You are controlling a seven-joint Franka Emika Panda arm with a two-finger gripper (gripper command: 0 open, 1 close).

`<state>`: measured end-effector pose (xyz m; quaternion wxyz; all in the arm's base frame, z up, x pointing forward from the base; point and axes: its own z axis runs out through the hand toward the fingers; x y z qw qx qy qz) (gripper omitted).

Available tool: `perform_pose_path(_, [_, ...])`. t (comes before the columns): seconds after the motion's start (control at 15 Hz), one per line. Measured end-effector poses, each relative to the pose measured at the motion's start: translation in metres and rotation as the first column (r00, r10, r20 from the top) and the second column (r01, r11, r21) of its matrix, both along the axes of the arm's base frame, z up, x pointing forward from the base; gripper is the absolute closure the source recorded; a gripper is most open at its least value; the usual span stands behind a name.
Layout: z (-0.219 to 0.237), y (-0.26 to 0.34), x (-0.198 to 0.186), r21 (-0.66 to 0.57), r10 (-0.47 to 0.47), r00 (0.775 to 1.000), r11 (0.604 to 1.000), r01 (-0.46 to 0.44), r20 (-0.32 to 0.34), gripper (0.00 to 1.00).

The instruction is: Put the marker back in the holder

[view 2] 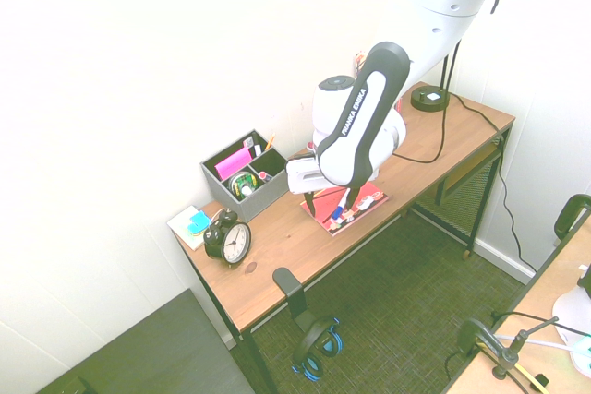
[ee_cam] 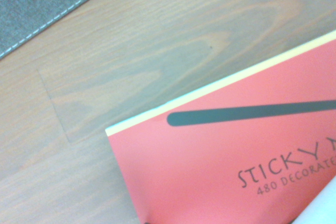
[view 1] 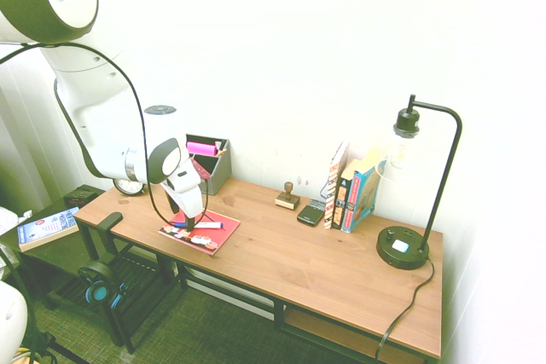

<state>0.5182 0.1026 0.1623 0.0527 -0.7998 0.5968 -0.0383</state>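
The marker (view 1: 200, 225) lies flat on the red sticky-note book (view 1: 201, 231), directly under the tool (view 1: 189, 220), whose jaws stand apart. You should expect it light, stiff and smooth; take it mid-barrel. The holder (view 1: 211, 163) stands behind the tool, near the wall.
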Motion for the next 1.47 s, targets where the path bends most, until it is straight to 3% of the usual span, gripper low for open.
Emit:
perform_pose_path(1.13, [0.005,-0.006,0.003,0.037,-0.034,0.999,0.999,0.035,-0.011,1.0])
perform_pose_path(1.27, [0.034,0.002,0.009,0.086,-0.055,0.998,0.995,0.053,0.022,1.0])
perform_pose_path(1.47, [0.108,0.033,0.023,0.296,-0.086,0.995,0.953,0.071,0.041,1.0])
